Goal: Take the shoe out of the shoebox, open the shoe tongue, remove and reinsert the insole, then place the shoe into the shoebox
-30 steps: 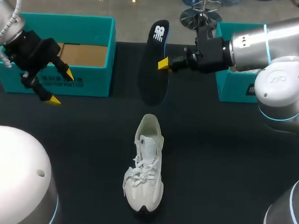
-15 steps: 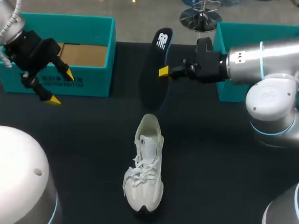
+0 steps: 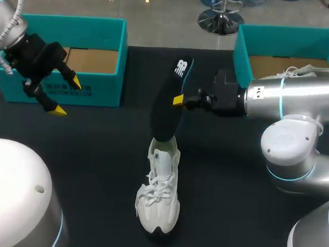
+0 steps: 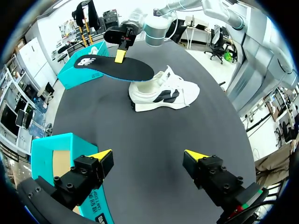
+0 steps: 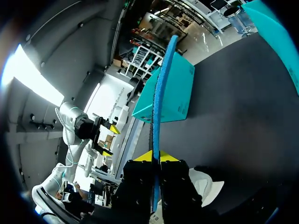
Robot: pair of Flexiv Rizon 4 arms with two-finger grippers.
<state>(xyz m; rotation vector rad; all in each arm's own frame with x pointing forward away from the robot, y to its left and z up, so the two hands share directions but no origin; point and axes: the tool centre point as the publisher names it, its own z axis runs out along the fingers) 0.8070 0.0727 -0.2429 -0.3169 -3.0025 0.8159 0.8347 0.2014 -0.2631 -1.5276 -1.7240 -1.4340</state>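
A white shoe (image 3: 159,182) lies on the black table, toe toward me, also seen in the left wrist view (image 4: 161,91). My right gripper (image 3: 179,100) is shut on a black insole with a blue edge (image 3: 168,104), holding it tilted with its lower end over the shoe's heel opening. In the right wrist view the insole (image 5: 161,93) stands edge-on between the yellow tips (image 5: 153,156). My left gripper (image 3: 66,96) hangs open in front of the left teal shoebox (image 3: 64,60), holding nothing; its fingers (image 4: 100,156) are spread wide.
A second teal shoebox (image 3: 282,58) at the right back holds another white shoe (image 3: 312,70). The left box shows brown cardboard inside. Bare black tabletop lies around the shoe.
My right arm has brought the insole down and toward me, from above the table's back to the shoe's heel. The left arm has not moved.
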